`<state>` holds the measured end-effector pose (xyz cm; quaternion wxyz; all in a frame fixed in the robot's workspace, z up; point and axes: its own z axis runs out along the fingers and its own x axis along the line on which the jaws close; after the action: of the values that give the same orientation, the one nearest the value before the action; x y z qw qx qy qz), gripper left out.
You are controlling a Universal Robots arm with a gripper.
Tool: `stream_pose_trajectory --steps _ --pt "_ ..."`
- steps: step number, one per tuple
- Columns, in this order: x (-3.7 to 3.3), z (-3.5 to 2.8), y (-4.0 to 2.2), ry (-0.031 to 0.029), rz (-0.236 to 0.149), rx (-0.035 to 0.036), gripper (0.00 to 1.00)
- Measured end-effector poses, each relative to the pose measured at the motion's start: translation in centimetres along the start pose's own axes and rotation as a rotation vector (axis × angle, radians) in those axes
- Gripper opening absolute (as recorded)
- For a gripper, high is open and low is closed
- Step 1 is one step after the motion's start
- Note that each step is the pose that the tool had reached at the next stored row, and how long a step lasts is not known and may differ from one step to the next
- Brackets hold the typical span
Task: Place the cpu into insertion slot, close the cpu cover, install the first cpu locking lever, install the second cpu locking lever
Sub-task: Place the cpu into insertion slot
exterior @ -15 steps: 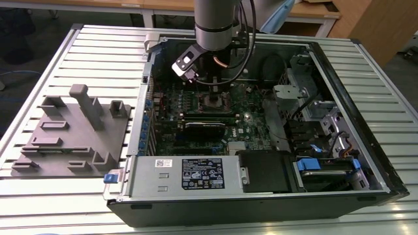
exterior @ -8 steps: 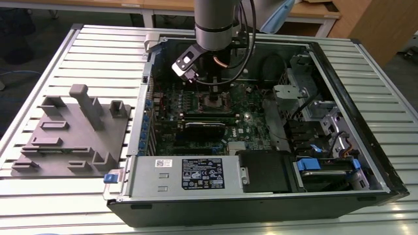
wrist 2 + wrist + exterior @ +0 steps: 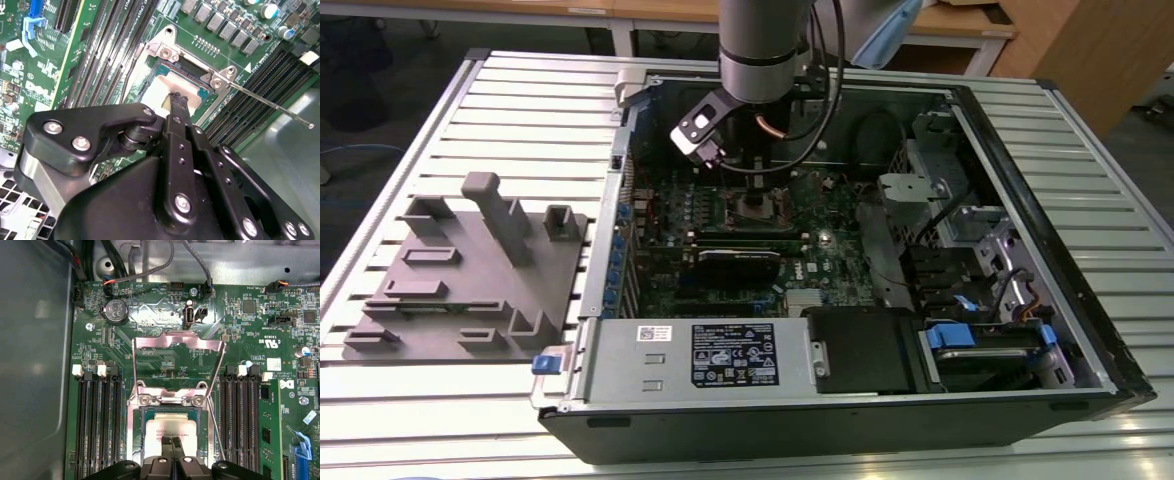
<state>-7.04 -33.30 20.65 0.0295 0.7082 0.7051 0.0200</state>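
Here the tool (image 3: pixel 172 444), its tips clenched together with nothing between them, stands on or just above one edge of the cpu (image 3: pixel 172 424); whether they touch cannot be told. The cpu lies inside the slot (image 3: pixel 134 432), apparently flat, and its pale top shows in both wrist views. Beyond it the cover (image 3: pixel 177 342) is swung open on its hinge, clear of the slot. A thin lever (image 3: pixel 270 102) juts free past one side. Likely hazards: off-centre pressure from the tips could tilt the cpu and harm the contacts beneath. A cpu not fully seated would jam the cover, and the free lever could catch on the tool. Farther out, the open case (image 3: pixel 854 425) rests on the slatted desk (image 3: pixel 400 130).
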Motion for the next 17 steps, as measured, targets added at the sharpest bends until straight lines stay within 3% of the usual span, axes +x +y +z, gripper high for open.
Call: stream_pose_trajectory --steps 6,17 --pt "0.00 0.16 0.05 -0.0021 0.026 0.0005 0.10" --pt "0.01 0.63 0.03 -0.0019 0.028 0.0004 0.10"
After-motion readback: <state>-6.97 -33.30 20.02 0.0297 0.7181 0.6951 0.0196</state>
